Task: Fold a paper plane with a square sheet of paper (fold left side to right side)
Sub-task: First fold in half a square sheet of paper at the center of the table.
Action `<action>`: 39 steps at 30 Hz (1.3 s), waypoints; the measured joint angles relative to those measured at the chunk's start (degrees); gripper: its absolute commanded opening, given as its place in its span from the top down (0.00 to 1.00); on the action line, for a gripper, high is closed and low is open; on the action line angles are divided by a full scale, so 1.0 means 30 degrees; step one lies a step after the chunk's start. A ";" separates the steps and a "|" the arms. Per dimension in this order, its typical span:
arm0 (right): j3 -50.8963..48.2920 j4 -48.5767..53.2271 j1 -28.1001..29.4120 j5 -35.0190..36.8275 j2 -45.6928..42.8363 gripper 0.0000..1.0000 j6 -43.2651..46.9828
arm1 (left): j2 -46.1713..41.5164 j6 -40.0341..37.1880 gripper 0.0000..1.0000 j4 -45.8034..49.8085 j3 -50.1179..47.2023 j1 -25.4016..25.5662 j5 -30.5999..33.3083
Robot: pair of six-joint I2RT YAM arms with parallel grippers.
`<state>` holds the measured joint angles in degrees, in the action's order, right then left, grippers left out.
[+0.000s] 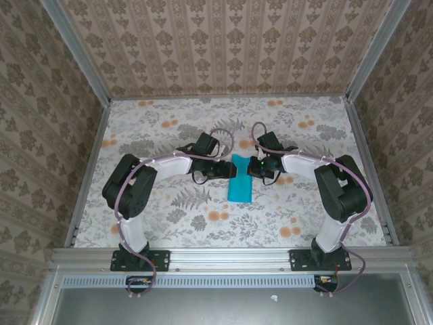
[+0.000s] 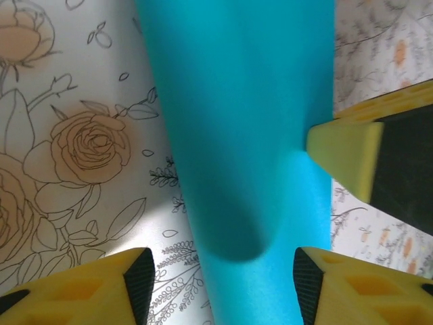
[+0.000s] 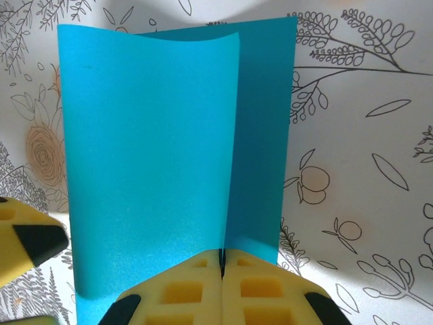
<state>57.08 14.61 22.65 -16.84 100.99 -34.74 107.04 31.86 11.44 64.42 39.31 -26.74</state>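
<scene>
The square sheet of paper [image 1: 240, 184] lies mid-table between both grippers, bright cyan, its left part curled over toward the right. In the right wrist view the sheet of paper [image 3: 149, 135] has its upper flap arching over the lower layer, and my right gripper [image 3: 222, 261] is shut on the flap's free edge. In the left wrist view the paper [image 2: 243, 101] bulges up in a soft curve. My left gripper [image 2: 220, 271] is open, its fingers [image 2: 101, 291] straddling the curve without pinching it. The right gripper's yellow fingertip [image 2: 345, 152] touches the paper's right edge.
The floral tablecloth [image 1: 169, 217] covers the table. Patterned walls with metal rails [image 1: 91, 156] enclose it on the left, back and right. Both arms [image 1: 135, 183] reach inward from the near edge, and the right arm [image 1: 338, 186] bends at the right.
</scene>
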 measured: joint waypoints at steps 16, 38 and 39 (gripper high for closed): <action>-0.0474 0.0255 -0.0510 0.1705 -0.2171 0.49 0.0299 | 0.1202 -0.0058 0.48 0.1260 0.1166 0.0801 0.1377; -0.2018 0.0430 -0.1348 0.4073 -0.5151 0.33 0.0525 | 0.1785 0.0255 0.42 0.2703 0.2419 0.1195 0.2171; -0.2018 0.0437 -0.1348 0.4080 -0.5151 0.33 0.0532 | 0.1836 0.0335 0.41 0.2827 0.2514 0.1209 0.2222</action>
<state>51.03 15.92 18.61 -4.60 85.54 -33.15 112.55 32.86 19.92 71.96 42.94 -20.08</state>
